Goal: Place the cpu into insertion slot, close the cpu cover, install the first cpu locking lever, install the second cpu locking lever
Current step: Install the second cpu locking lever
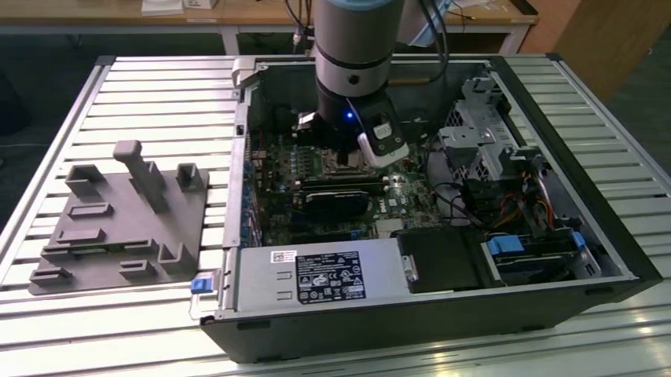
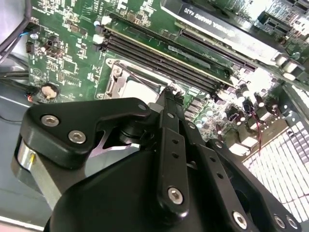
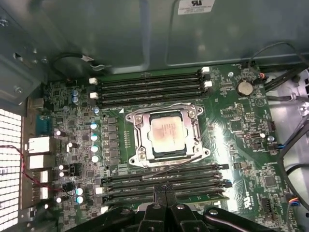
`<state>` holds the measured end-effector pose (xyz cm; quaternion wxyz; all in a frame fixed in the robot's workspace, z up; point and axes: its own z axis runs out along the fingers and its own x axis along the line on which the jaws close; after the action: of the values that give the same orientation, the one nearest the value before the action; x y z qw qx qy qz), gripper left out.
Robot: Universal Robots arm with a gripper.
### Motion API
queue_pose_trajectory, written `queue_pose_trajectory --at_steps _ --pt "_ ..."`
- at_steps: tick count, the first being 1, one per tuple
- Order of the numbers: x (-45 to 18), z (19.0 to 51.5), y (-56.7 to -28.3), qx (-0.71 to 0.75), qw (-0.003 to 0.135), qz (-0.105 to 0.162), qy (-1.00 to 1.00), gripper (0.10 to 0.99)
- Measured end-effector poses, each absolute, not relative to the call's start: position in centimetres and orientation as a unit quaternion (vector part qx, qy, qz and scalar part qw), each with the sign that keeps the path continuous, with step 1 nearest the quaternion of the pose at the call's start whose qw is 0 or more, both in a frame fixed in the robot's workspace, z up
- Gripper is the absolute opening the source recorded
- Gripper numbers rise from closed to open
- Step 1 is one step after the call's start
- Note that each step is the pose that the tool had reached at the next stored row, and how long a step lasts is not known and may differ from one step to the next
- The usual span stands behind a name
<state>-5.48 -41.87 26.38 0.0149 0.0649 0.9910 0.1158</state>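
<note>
While cpu [image 3: 166,137] sits inside insertion slot [image 3: 136,153], cpu cover [image 3: 195,120] closed

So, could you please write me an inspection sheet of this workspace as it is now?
Surface: slatted metal table carrying an open computer case.
Job's things: cpu sits in the motherboard; cpu cover lies flat around it. A thin wire lever runs askew beside the cover; whether it is latched cannot be told.
Clutter: grey fixture block on the table beside the case.
Grippers: claw shut, holding nothing, above the memory slots next to the cover.
Cables: orange and black wires inside the case, away from the cpu.
Surroundings: wooden desk behind the table.
</note>
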Motion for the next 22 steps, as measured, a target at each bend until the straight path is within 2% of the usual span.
queue_pose_trajectory --at_steps 22 --pt "-5.8 24.4 -41.2 0.066 0.015 0.118 0.991 0.106"
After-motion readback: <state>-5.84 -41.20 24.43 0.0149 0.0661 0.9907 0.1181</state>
